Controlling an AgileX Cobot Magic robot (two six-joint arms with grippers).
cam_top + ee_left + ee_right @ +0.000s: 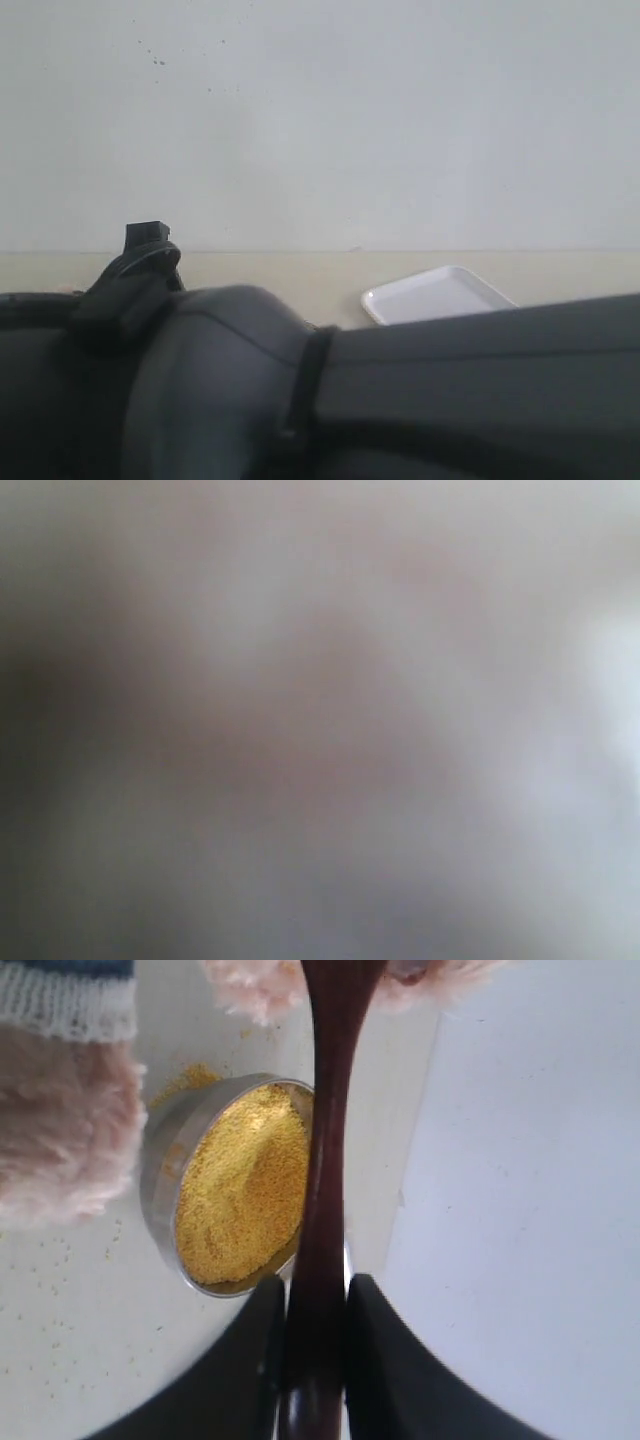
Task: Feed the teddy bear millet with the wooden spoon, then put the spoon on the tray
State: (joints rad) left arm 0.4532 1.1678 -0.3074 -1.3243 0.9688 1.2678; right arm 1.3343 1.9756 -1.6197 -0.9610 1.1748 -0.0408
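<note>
In the right wrist view my right gripper (315, 1295) is shut on the dark reddish-brown wooden spoon (328, 1130), black fingers (260, 1350) pressed on both sides of its handle. The spoon's far end reaches the teddy bear's pale fluffy fur (265, 990); its bowl is cut off by the frame edge. Another fuzzy part of the bear (60, 1130) with a striped knit cuff lies beside the steel bowl (165, 1150) heaped with yellow millet (245, 1190). The white tray (435, 293) shows in the exterior view. The left wrist view is a blur; the left gripper cannot be made out.
Large dark arm links (400, 390) fill the lower half of the exterior view and hide most of the table. Millet crumbs (60, 1260) are scattered on the pale surface near the bowl. A plain wall stands behind.
</note>
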